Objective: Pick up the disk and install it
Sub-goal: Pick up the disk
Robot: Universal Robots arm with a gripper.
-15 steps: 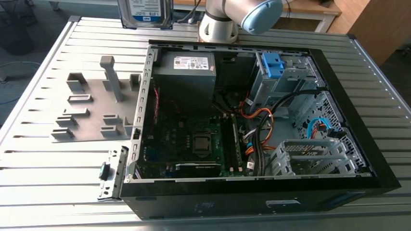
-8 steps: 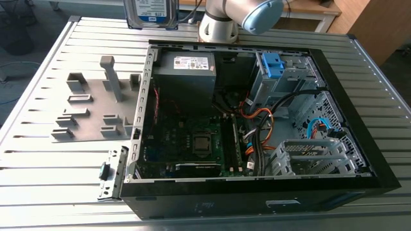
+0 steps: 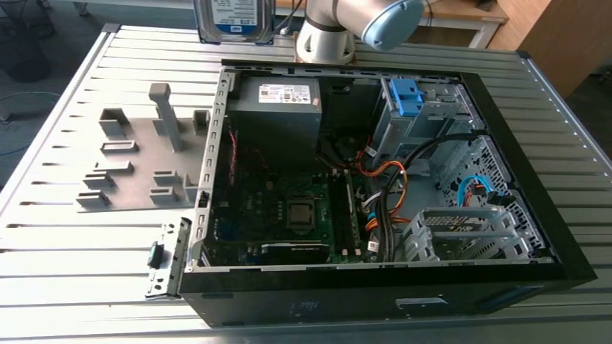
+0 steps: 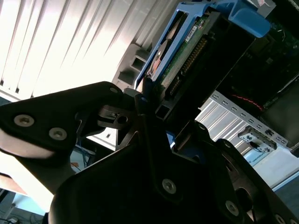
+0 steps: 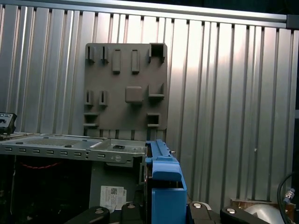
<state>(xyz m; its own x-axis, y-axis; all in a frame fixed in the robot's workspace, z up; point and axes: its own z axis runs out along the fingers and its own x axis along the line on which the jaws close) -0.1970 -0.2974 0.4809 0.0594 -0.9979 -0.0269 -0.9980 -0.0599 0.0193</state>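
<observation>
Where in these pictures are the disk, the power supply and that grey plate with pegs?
disk (image 3: 234, 20): exterior view, on its blue-and-white label.
power supply (image 3: 277, 132): exterior view, on its grey face below the white sticker.
grey plate with pegs (image 5: 120, 114): first wrist view, on its flat face.

Silver-grey tubular arm (image 3: 323, 36), pale blue joint cap (image 3: 388, 21), upright at base. Black metal two-finger gripper (image 4: 161, 112) clamped on blue-bracketed silver rectangular disk (image 4: 187, 51), jaws gripping the bracket.
</observation>
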